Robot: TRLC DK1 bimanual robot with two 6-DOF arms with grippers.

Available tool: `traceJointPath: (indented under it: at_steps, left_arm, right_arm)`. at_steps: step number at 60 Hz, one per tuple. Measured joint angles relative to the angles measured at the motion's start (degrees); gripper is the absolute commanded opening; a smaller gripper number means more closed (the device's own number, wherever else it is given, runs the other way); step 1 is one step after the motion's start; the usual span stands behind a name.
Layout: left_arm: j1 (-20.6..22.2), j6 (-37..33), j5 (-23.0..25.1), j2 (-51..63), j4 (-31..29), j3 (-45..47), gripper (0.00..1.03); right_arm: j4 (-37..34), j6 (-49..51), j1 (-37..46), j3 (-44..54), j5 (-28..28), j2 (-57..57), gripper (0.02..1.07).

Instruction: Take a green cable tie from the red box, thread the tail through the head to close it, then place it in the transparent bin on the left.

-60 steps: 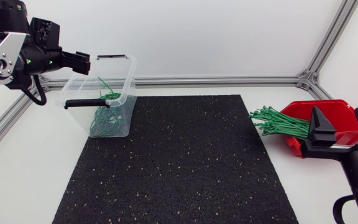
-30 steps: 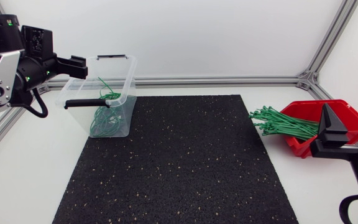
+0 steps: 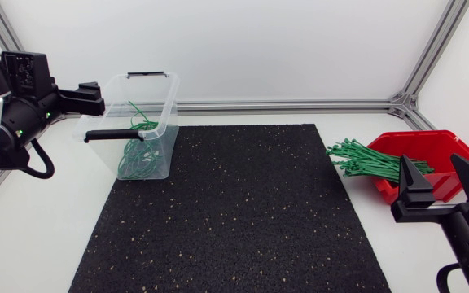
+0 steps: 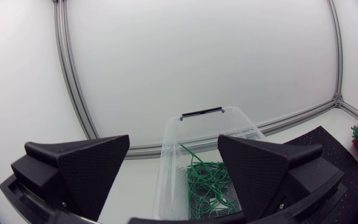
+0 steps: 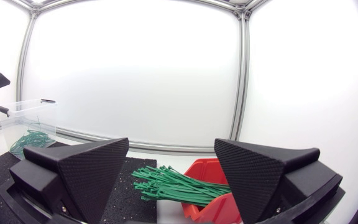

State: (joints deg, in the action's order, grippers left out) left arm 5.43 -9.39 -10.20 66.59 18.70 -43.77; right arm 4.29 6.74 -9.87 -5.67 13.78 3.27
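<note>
A black speckled mat (image 3: 234,212) lies flat on the white table (image 3: 31,240), covering its middle.

Bright, even, diffuse light filled the white-walled cell with no single source showing, and the white worktop (image 3: 39,244) carried only faint, soft shadows beside the clear plastic bin (image 3: 166,98) and the red plastic box (image 3: 454,146). The speckled black rubber mat (image 3: 234,212) gave no glare. In both wrist views the aluminium frame posts (image 4: 73,81) bowed toward the edges, the lower corners darkened, and the matte black left hand (image 4: 174,142) and matte black right hand (image 5: 171,143) stood dark against the glowing wall.
</note>
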Motion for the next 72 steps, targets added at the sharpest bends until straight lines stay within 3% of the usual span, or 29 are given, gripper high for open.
traceJointPath:
  at_steps: [26,57,72]
  left_arm:
    - [0.85,0.00,0.00,-14.27,0.44,13.79,0.99]
    - [3.65,2.12,-2.51,-37.11,-0.92,28.92,0.98]
    - [1.90,3.87,0.33,-45.40,-5.73,32.85,0.98]
  right_arm:
    - [-4.02,-5.20,9.09,4.37,-13.03,-2.75,1.02]
    - [-4.13,-5.49,9.62,4.46,-13.59,-2.95,1.02]
    - [-4.13,-5.49,9.62,4.46,-13.59,-2.95,1.02]
